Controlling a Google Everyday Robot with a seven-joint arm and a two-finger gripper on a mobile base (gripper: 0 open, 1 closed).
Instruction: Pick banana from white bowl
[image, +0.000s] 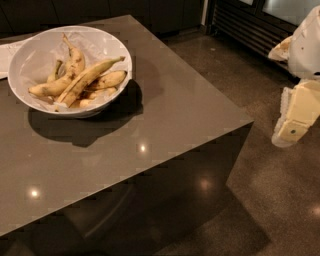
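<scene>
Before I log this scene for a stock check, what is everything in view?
white bowl: one, white, on the table's far left part
banana: one, yellow with brown streaks, the longest, lying across the others in the bowl
other bananas: at least four, yellow with brown spots, in the bowl
paper lining: one, white, inside the bowl
table: one, grey-brown, left and centre
floor: dark, speckled, right
claw: one, cream and white, right edge, off the table, above the floor

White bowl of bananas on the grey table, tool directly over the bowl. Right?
No. The camera view shows the tool far right, off the grey table, over the floor. The white bowl of bananas is on that table.
</scene>
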